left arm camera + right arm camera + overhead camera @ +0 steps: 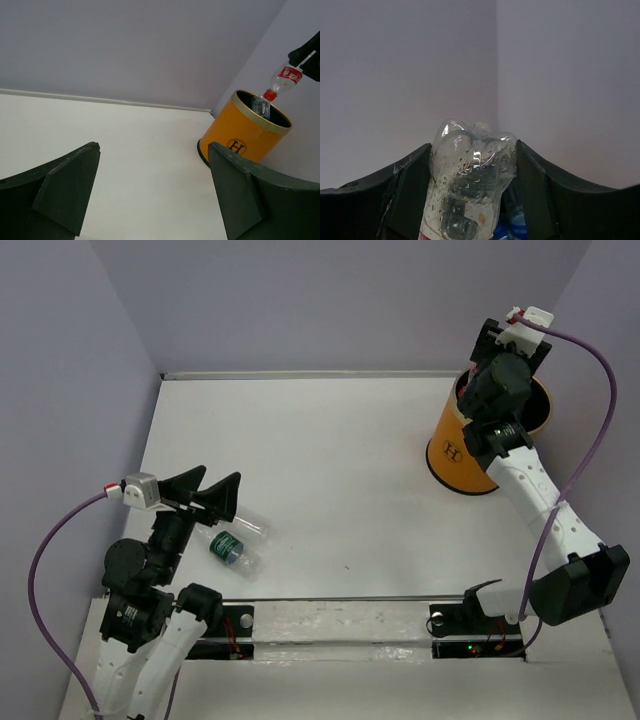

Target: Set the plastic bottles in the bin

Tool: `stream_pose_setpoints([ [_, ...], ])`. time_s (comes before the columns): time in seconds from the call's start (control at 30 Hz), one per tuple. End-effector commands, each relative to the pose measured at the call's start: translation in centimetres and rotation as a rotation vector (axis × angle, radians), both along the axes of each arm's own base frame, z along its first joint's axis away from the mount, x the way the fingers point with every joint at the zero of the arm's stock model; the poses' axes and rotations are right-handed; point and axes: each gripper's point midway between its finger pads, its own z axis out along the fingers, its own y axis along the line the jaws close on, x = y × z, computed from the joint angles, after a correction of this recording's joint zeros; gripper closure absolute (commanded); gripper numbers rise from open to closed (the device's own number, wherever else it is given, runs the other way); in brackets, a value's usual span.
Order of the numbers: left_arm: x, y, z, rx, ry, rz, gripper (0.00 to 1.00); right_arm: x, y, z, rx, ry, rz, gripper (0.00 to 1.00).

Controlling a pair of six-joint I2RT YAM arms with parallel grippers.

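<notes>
Hanging over the bin (235,131) rim, right end effector (473,145) pinches red-labelled bottle (286,80); left end effector (154,146) stands spread.

The top view looks down from high up, well back from the bin (460,455), taking in the whole tabletop (330,460). The left wrist view sits low, well apart from the bin, with it off to the right, above its own right jaw. The right wrist view, just above the bin, faces the wall corner (496,75), with a bottle (470,185) close up; the left wrist view shows that bottle too.
</notes>
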Motion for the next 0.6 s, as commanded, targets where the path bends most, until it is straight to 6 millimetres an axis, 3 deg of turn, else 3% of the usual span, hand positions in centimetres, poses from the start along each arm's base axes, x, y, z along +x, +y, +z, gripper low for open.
stream_pose_setpoints([
  [0.0, -0.6, 0.0, 1.4, -0.005, -0.063, -0.012, 0.01, -1.5, -5.6, -0.2, -0.145, 0.093, -0.214, 0.86],
  [0.17, -0.6, -0.3, 1.4, 0.000, -0.060, -0.022, 0.01, 1.0, -8.6, -2.0, -0.227, 0.165, -0.249, 0.86],
  [0.3, -0.6, -0.1, 1.4, -0.001, -0.060, -0.014, 0.01, 3.2, -8.2, -5.3, -0.223, 0.211, -0.208, 0.85],
  [0.4, -0.5, -0.2, 1.3, -0.001, -0.055, -0.016, 0.01, 4.2, -7.8, -6.7, -0.202, 0.232, -0.182, 0.84],
  [0.57, -0.4, -0.3, 1.2, 0.002, -0.049, -0.018, 0.01, 4.7, -7.1, -6.1, -0.189, 0.209, -0.130, 0.79],
])
